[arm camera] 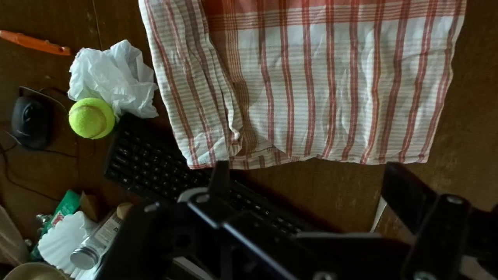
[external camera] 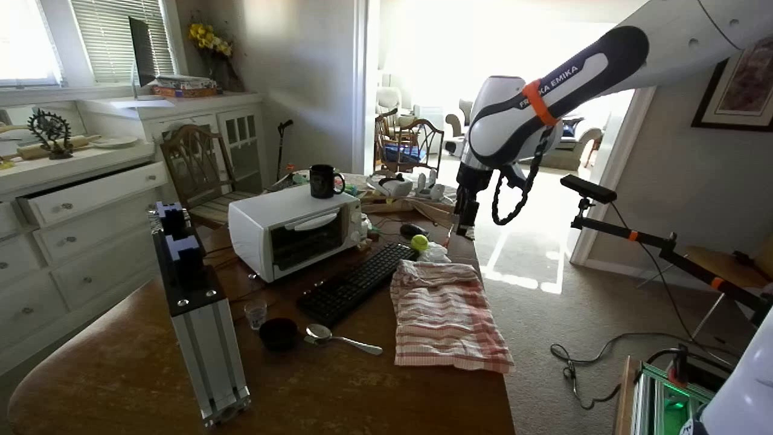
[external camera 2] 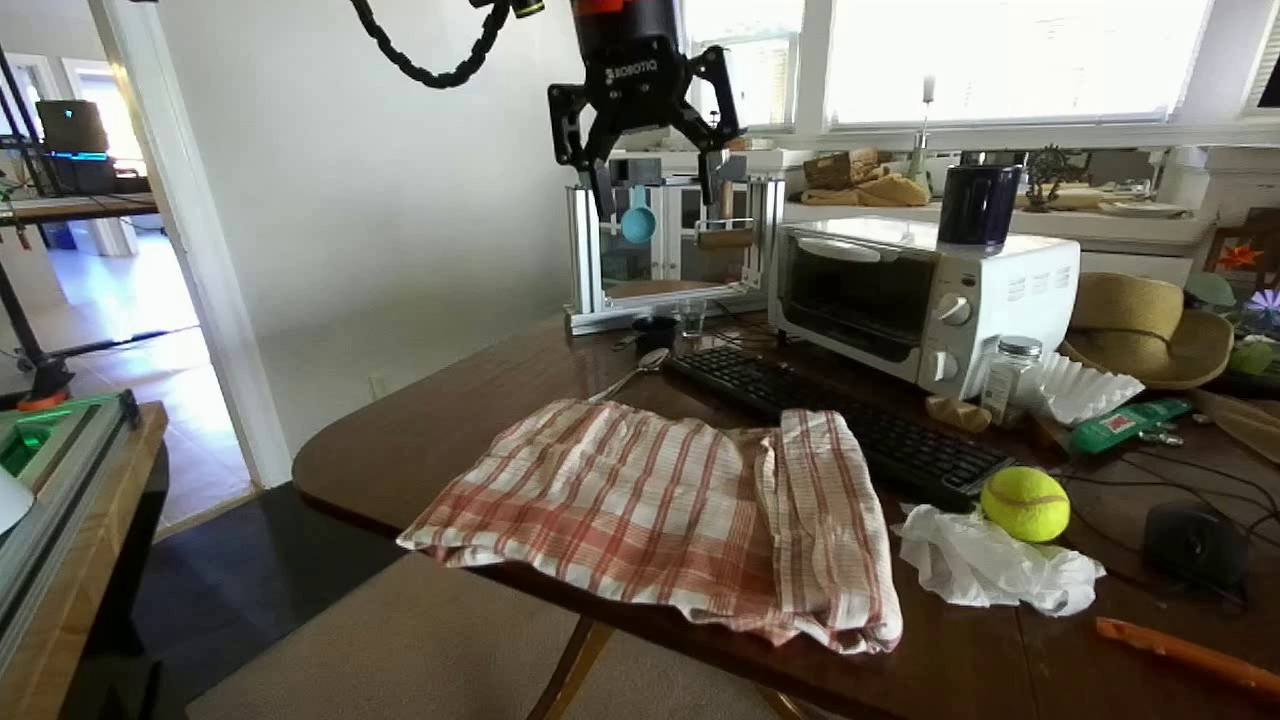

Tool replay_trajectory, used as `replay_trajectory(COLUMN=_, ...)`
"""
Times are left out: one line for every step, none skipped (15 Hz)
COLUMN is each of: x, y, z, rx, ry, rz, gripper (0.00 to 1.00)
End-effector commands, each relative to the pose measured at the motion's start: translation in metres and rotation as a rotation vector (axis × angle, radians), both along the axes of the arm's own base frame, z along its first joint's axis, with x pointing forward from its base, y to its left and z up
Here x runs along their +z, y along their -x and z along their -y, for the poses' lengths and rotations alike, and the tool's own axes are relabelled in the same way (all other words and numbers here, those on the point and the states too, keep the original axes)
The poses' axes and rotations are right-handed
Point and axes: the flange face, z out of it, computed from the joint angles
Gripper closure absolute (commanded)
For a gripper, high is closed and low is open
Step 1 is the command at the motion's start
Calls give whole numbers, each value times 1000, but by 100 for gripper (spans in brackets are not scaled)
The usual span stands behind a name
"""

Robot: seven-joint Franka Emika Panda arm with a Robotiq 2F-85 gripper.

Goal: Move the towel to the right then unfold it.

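Observation:
The towel is white with red stripes and lies on the wooden table, in both exterior views (external camera: 444, 320) (external camera 2: 630, 490) and in the wrist view (arm camera: 342, 85). It is wrinkled. In an exterior view, a strip along its right side is folded over, and its front edge reaches the table edge. My gripper (external camera 2: 657, 203) is open and empty, raised well above the table, with its fingers pointing down. It also shows in an exterior view (external camera: 465, 231). In the wrist view, the fingertips (arm camera: 307, 165) are wide apart by the towel's lower edge, with nothing between them.
A black keyboard (external camera: 356, 284) lies alongside the towel. A tennis ball (external camera 2: 1025, 503) and white crumpled plastic (external camera 2: 985, 565) lie beside it. A spoon (external camera: 344, 340), black cup (external camera: 279, 334) and toaster oven (external camera: 296, 229) with a mug (external camera: 323, 181) stand farther in. An orange tool (external camera 2: 1185, 655) lies near the edge.

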Motion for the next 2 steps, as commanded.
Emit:
replay_trajectory(x=2, y=-1, z=1, rx=0, ry=1, rz=3, gripper=0)
replay_trajectory(x=3, y=-1, z=1, rx=1, ry=1, rz=3, gripper=0)
